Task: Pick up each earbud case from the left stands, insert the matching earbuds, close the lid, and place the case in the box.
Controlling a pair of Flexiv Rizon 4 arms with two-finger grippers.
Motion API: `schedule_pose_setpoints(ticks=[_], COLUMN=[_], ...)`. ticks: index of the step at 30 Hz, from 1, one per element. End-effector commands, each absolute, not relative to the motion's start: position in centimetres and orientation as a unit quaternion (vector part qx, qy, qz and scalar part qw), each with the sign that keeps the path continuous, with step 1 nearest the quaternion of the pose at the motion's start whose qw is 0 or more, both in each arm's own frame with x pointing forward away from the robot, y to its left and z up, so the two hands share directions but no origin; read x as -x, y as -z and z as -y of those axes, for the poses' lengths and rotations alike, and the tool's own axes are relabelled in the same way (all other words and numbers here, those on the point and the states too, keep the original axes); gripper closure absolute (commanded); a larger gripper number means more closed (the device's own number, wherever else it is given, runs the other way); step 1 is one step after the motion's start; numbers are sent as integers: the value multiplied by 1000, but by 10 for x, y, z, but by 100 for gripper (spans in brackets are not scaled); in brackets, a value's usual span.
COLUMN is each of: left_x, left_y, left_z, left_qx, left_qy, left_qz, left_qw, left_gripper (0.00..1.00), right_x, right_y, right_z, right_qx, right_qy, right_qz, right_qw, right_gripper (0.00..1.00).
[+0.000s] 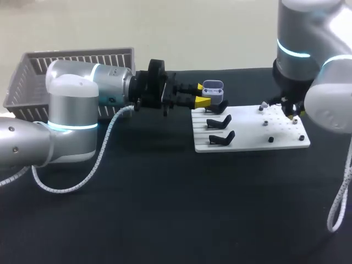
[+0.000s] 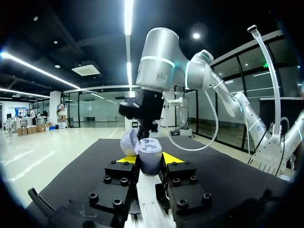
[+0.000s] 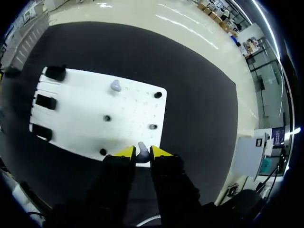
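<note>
Left pincer (image 1: 200,94) grips the open case (image 1: 213,90). Right pincer (image 3: 141,153) seems closed on 1 earbud (image 3: 141,146) above the white board (image 3: 76,118); best carried steadily, case held level.

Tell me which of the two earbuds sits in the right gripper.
The earbud above the board's edge, between the right gripper's fingers. The other earbud stands free, farther in toward the black stands.

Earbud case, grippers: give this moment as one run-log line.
left gripper: shut on open earbud case | right gripper: shut on earbud above board
</note>
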State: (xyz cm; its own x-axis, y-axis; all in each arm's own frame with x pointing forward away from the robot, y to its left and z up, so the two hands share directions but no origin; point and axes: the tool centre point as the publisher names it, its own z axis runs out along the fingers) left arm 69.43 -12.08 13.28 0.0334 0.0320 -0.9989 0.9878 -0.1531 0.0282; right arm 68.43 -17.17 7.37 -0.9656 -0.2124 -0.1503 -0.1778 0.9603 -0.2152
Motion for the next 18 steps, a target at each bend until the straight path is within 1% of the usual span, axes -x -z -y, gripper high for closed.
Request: schedule_pose_setpoints(ticks=[1, 9, 18], left_x=[-695, -695, -695], left_y=[-132, -132, -132], left_z=[121, 121, 121], left_qx=[-553, -553, -553], left_qy=[521, 521, 521], left_qz=[-460, -460, -460], left_qw=[460, 460, 460], left_gripper=[100, 100, 100], right_x=[-655, -642, -646], right_y=[-115, -157, -191], right_z=[155, 101, 57], right_qx=[83, 79, 101], right_qy=[85, 57, 27], right_qz=[-988, -990, -989], right_qw=[101, 106, 107], right_gripper=[100, 100, 100])
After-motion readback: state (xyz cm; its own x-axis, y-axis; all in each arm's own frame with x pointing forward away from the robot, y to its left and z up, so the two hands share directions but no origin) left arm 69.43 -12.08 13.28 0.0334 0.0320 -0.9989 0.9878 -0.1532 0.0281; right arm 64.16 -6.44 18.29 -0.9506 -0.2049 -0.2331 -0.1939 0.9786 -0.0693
